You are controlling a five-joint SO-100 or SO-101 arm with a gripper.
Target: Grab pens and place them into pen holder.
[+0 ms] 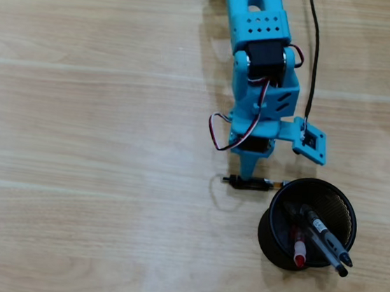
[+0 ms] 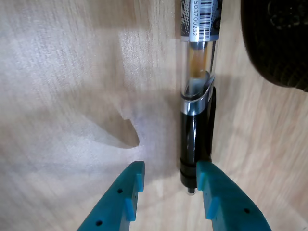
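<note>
Surface: a light wooden table (image 1: 76,139) with fine horizontal grain and soft reflections in the overhead view. No more of the room is visible than this tabletop.

Arm: a blue arm (image 1: 261,62) reaches down from the top edge of the overhead view, with red and black wires looped at its wrist and a black cable (image 1: 312,54) running alongside.

Pen: one pen (image 2: 198,106) lies flat on the table. It has a clear barrel, a barcode label toward one end, a black cap section with a metal clip and a small tip. In the overhead view it lies horizontally (image 1: 250,183), just left of the pen holder.

Pen holder (image 1: 307,224): a black mesh cup standing upright on the table, containing several pens, among them one with a red end (image 1: 299,256) and two dark ones leaning to the lower right.

Gripper (image 2: 168,178): the jaws are spread apart, low over the table. In the wrist view the right fingertip overlaps the pen's cap end; nothing is clamped.
</note>
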